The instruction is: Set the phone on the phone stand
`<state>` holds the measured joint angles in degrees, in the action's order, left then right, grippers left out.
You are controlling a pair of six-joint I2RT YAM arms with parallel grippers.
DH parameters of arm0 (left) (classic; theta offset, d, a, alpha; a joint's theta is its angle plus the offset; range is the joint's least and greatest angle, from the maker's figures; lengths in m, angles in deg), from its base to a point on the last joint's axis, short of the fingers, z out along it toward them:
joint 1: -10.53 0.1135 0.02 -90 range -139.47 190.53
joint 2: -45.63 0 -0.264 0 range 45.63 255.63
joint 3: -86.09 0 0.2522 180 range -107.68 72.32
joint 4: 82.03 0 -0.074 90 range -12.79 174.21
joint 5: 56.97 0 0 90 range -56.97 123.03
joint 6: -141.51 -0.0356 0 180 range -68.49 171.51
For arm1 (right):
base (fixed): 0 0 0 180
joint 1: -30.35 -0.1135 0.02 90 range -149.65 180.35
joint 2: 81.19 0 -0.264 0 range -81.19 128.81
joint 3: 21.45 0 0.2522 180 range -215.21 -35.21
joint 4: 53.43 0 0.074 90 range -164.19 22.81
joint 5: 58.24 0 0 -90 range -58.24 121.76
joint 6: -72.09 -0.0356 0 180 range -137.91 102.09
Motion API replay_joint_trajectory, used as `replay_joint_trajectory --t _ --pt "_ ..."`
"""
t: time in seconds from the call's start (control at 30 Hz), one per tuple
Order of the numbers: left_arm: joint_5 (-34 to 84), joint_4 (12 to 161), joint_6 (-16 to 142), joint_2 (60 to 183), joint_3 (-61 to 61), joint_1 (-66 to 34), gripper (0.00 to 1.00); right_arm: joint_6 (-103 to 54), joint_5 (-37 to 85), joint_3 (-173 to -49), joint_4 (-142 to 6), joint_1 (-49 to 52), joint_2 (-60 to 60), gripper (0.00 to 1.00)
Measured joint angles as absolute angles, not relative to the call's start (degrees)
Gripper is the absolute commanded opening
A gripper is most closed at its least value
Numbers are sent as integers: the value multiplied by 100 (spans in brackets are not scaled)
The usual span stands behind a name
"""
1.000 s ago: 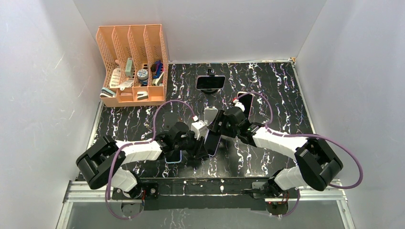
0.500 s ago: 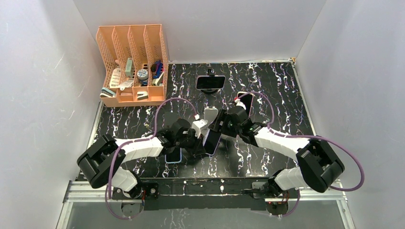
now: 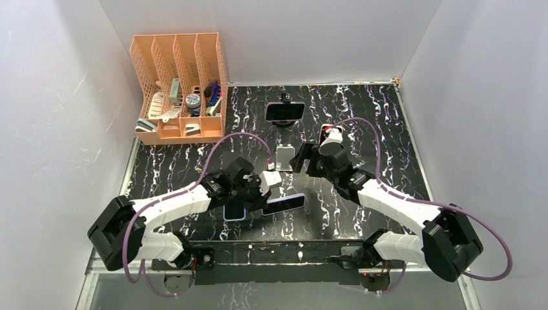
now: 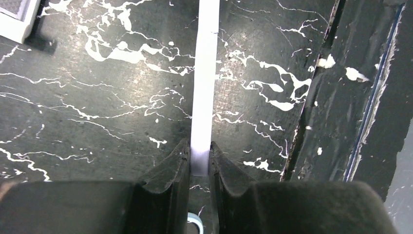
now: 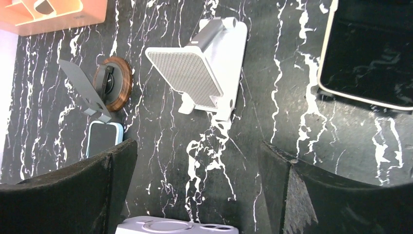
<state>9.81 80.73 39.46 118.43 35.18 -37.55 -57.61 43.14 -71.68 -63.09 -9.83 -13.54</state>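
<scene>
The left arm (image 3: 174, 203) reaches to mid-table, its left gripper (image 4: 199, 161) clamped on one end of the lilac slab phone (image 3: 284, 204), held level over the black marbled table (image 3: 375, 129). The right gripper (image 5: 197, 151) hangs spread wide above the white mesh-faced stand (image 5: 204, 78). Three stands and four phones are in view.

Four phones are showing: a pale phone (image 3: 284, 203) in the left gripper (image 4: 199, 151), a blue-cased phone (image 5: 103, 137) just beside it, a dark phone (image 5: 370, 58) beside the right gripper (image 5: 197, 151), and a mounted phone (image 3: 284, 111) beyond both. Three stands are sitting ahead of the grippers: a white stand (image 5: 195, 73), a wooden-based stand (image 5: 121, 78) and a far holder (image 3: 284, 97). One four-slot orange organiser (image 3: 174, 134) is standing well left of the left gripper.
</scene>
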Motion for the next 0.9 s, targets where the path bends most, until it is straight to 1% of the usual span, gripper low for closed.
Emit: replay_joint_trajectory --t 0.13,0.3,0.37,0.47,0.53,0.6,0.7,0.9 --pt "931 7701 3526 11843 3291 -3646 0 -5488 4502 -7168 -6274 -970 -1439 99" --pt "804 7625 3223 11900 3194 -3444 0 -5151 4480 -7091 -6226 -905 -1535 98" --pt "765 7627 3146 11967 3186 -3396 0 -4804 4122 -6899 -6056 -870 -1677 93" --pt "695 7660 3059 12035 3186 -3316 0 -4084 3339 -6615 -5940 -855 -1863 77" --pt "662 7688 3006 12055 3186 -3276 0 -3634 2823 -6606 -6012 -855 -1865 65" --pt "642 7708 2949 12101 3186 -3241 0 -3328 2408 -6606 -6016 -855 -1865 59" --pt "638 7710 2823 12214 3175 -3171 0 -3016 1993 -6606 -6086 -855 -1948 56" --pt "563 7660 2646 12359 3061 -3044 0 -2640 1442 -6551 -6045 -855 -2553 57"
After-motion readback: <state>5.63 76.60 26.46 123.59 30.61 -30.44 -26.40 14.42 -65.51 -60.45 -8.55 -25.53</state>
